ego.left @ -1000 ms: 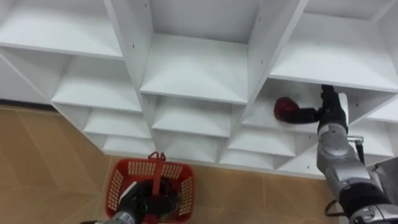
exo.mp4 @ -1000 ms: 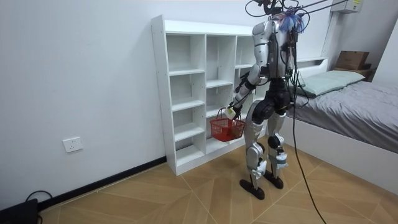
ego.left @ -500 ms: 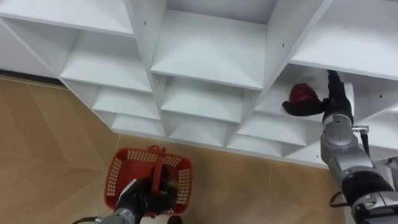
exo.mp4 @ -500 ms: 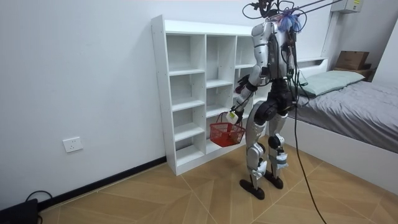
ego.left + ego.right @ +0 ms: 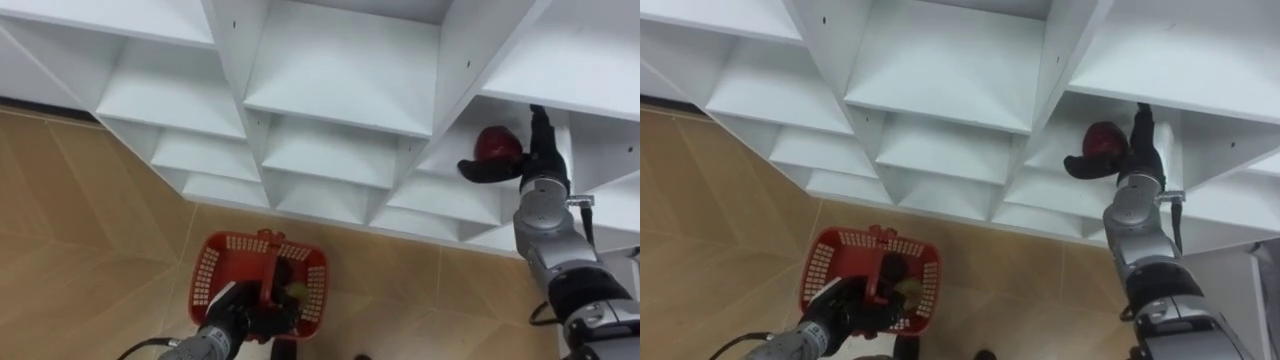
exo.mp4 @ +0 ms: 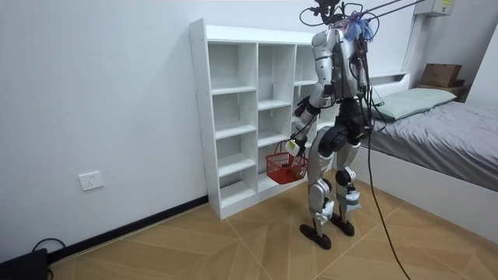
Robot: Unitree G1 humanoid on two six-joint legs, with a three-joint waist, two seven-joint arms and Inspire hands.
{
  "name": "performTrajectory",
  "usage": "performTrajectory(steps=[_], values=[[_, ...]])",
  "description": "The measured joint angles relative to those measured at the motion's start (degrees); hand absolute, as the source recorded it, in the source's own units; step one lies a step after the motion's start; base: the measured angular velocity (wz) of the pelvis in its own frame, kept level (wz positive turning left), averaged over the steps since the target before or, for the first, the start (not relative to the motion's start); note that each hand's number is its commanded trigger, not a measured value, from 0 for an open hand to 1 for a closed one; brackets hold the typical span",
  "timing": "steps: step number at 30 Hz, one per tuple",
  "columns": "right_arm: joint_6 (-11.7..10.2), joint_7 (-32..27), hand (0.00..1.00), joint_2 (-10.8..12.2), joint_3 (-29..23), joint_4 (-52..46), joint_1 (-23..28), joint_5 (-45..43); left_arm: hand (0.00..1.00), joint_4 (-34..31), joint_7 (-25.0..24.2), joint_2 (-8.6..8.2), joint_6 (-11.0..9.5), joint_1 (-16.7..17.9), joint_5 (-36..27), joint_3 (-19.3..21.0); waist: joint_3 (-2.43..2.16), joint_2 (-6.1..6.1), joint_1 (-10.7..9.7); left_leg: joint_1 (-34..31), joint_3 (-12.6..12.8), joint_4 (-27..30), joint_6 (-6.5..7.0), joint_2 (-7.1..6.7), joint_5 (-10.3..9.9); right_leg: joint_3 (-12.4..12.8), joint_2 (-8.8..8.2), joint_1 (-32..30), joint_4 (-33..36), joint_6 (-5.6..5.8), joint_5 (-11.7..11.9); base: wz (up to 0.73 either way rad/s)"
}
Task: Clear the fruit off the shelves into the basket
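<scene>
- The robot stands right up against the white shelf unit, on the wood floor. The bed is behind it, on the room view's right.
- The right hand is reaching into a cubby in the unit's right-hand column. Its dark thumb is in front of the red fruit and its fingers are stretched out beside it, so it's not clamped on it.
- The fruit is inside that cubby, between the open thumb and fingers. I can't tell whether it's touching the shelf board or not.
- The left hand is down low, with its fingers wrapped round the handle of the red basket.
- The basket hangs just in front of the bottom shelves, above the floor.
- There's already stuff in the basket: something dark and something yellowish beside it. Can't make out exactly what they are.
</scene>
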Motion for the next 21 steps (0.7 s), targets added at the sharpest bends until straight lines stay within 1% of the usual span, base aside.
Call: performTrajectory(steps=[12,13,16,17,21], values=[[0.0,-1.9,0.0,0.0,0.0,0.0,0.0,0.0,1.0,0.6,0.7,-0.34,0.0,-0.3,-0.5,0.0,0.05,-0.06,0.1,-0.4,0.2,0.2,0.13,0.01,0.1,0.1,-0.15,-0.7,0.7,-0.01,0.0,0.0],[0.0,-2.3,0.0,0.0,0.0,0.0,0.0,0.0,1.0,0.6,0.8,-0.34,0.0,-0.4,-0.5,0.0,0.13,-0.08,0.1,-0.5,0.2,0.2,0.15,0.01,0.1,0.1,-0.23,-1.0,1.1,0.0,0.0,0.0],[0.0,-3.4,0.0,-0.1,0.0,0.0,0.0,0.0,1.0,0.6,1.0,-0.3,0.0,-0.7,-0.5,0.0,0.14,-0.1,0.0,-1.2,0.3,0.3,0.16,0.01,0.1,0.1,-0.28,-1.7,1.3,0.0,0.0,0.0],[0.0,-3.6,0.0,-0.1,0.0,0.0,0.0,0.0,1.0,0.6,1.0,-0.28,0.0,-0.8,-0.4,0.0,0.25,-0.11,0.1,-1.4,0.3,0.5,0.16,0.01,0.1,0.1,-0.29,-1.8,1.3,-0.01,0.0,0.0],[0.0,-4.0,0.0,-0.1,-0.1,0.0,-0.2,-0.5,1.0,0.5,1.0,-0.28,0.0,-1.4,-0.4,0.0,0.37,-0.13,0.1,-2.6,0.4,1.1,0.18,0.01,0.1,0.0,-0.45,-3.2,2.2,-0.08,-0.1,0.0]])
